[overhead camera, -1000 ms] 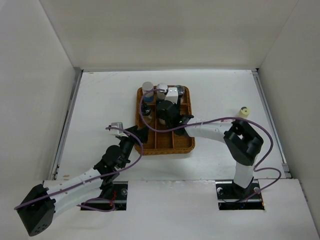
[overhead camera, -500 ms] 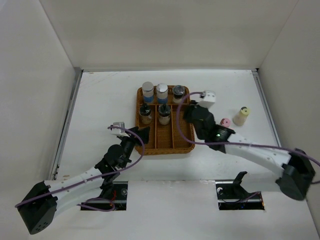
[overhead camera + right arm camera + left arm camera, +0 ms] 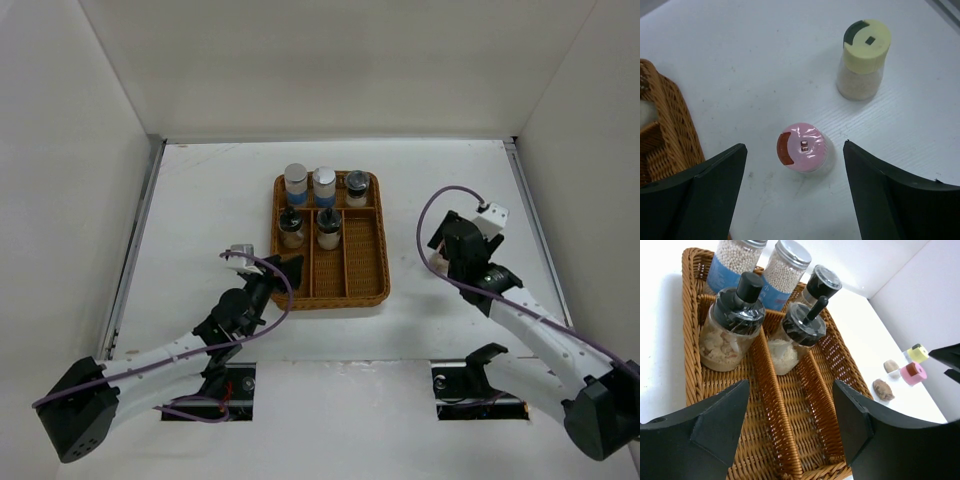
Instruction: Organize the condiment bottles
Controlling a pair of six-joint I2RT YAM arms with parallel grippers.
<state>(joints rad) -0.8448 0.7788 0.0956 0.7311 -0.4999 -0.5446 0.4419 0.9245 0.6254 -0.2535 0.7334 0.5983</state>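
White table (image 3: 740,60), pink-capped shaker (image 3: 802,148) upright, centred beneath wide-spread right pincer (image 3: 794,146)

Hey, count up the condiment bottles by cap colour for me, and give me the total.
Silver caps: 2
Black lids: 3
Pink cap: 1
Cream cap: 1
Total: 7

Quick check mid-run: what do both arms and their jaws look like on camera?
The left arm and right arm are white tubular links with black joint housings, each carrying a thin purple cable. The left gripper and right gripper have matte black, wedge-shaped jaws, with a small pale camera box at each wrist.
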